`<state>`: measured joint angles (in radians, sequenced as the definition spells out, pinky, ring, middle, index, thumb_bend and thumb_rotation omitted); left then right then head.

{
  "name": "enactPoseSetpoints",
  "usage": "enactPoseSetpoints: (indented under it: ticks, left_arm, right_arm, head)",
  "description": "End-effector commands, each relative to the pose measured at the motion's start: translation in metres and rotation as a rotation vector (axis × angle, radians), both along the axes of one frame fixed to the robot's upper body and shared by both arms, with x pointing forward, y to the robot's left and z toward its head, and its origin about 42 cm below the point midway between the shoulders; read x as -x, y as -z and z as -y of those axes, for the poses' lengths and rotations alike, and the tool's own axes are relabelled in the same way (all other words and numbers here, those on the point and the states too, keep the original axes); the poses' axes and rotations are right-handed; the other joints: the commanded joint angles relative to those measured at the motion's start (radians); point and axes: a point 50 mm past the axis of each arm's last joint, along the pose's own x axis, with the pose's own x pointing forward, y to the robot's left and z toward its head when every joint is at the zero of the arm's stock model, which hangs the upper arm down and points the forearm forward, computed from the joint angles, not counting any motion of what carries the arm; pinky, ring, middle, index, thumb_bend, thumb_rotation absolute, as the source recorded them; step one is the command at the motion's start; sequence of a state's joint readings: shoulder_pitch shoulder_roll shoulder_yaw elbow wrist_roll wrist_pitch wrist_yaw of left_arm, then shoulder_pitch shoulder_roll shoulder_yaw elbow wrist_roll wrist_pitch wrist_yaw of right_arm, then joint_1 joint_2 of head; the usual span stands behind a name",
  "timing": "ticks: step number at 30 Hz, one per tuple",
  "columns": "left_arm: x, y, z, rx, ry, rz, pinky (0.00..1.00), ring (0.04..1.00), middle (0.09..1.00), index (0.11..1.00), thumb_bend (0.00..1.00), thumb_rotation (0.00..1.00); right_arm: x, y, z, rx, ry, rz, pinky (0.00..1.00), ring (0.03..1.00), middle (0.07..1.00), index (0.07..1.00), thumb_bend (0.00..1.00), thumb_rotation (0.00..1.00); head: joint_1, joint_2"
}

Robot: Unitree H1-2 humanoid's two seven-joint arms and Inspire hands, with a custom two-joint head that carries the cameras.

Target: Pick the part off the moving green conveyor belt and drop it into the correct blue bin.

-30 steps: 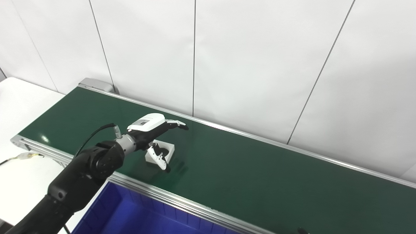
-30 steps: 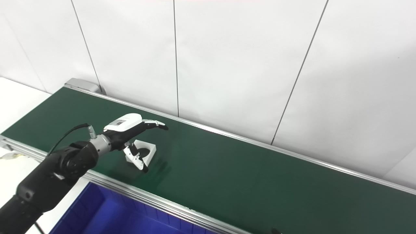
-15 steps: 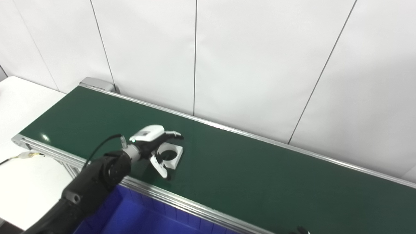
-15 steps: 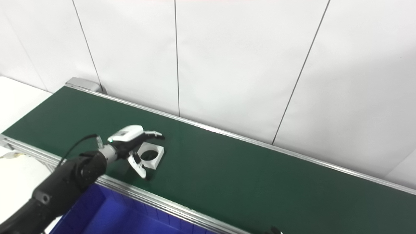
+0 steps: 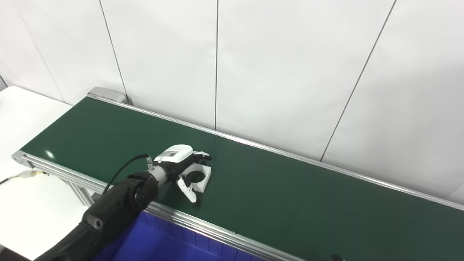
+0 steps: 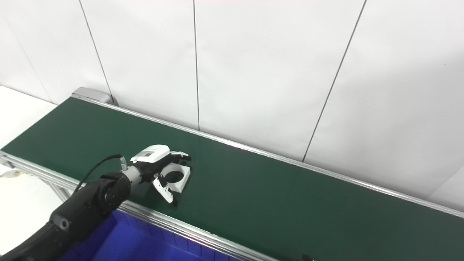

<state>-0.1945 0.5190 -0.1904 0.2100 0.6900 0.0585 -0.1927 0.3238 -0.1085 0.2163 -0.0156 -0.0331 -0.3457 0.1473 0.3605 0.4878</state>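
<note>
Nearest item: deep blue plastic bin (image 5: 152, 246), ribbed inner wall, open top, set below the near edge of the conveyor at the lower left. Contents not discernible.

Next: brushed aluminium side rail (image 5: 217, 230) running along the near edge of the belt, diagonal from left to lower right.

Left arm: black jointed arm (image 5: 108, 214) entering from the lower left, crossing over the bin and the rail, with a black cable looping above the wrist.

Left hand (image 5: 183, 168): white-backed, black-fingered, reaching low over the belt. Its fingers (image 5: 201, 156) extend over the far side of the part and its thumb (image 5: 188, 188) hangs down at the near side. Fingers and thumb stand apart, straddling the part without a closed hold; whether they touch it cannot be told.

Task item: white square block with a round central hole (image 5: 200, 175). It lies flat on the belt, hole facing upward, roughly equal-sided so no clear long axis; edges skewed to the belt edges. Position: near half of the belt, left of centre, partly covered by the hand.

Dark green conveyor belt (image 5: 290, 195): runs diagonally from upper left to lower right.

Far side: second aluminium rail (image 5: 272, 148), grey end housing (image 5: 107, 95) at the upper left.

Beyond: white panelled wall (image 5: 290, 72) with thin dark seams. White tabletop (image 5: 21, 112) at far left.

Right hand: only a dark fingertip in view at the bottom edge, right of centre.
</note>
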Motion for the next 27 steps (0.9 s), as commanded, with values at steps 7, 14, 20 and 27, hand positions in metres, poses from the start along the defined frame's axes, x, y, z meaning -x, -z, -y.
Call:
enactPoseSetpoints:
  ticks: [7, 14, 20, 27]
  left_arm:
    - [-0.014, -0.012, -0.007, -0.004, -0.033, 0.069, 0.89, 0.851, 0.810, 0.779, 0.81, 0.07]
    - [-0.011, -0.010, -0.017, -0.021, -0.014, 0.077, 0.85, 0.727, 0.673, 0.572, 0.62, 0.05]
    - [-0.008, -0.005, -0.017, -0.005, 0.003, 0.068, 0.74, 0.510, 0.460, 0.517, 0.52, 0.00]
    - [-0.007, -0.005, -0.015, 0.001, 0.012, 0.056, 0.71, 0.493, 0.450, 0.520, 0.52, 0.00]
  right_arm:
    - [-0.001, -0.015, -0.002, -0.027, 0.000, 0.078, 0.72, 0.804, 0.846, 0.912, 0.77, 0.96]
    - [-0.001, -0.015, -0.001, -0.030, -0.004, 0.082, 0.72, 0.805, 0.848, 0.912, 0.76, 0.95]
    - [0.000, -0.016, 0.000, -0.028, -0.005, 0.087, 0.72, 0.805, 0.847, 0.913, 0.75, 0.96]
    - [0.000, -0.017, 0.001, -0.031, -0.006, 0.089, 0.72, 0.799, 0.844, 0.913, 0.74, 0.95]
  head:
    - [-0.002, 0.006]
    - [-0.004, 0.014]
    - [-0.008, 0.020]
    - [-0.006, 0.024]
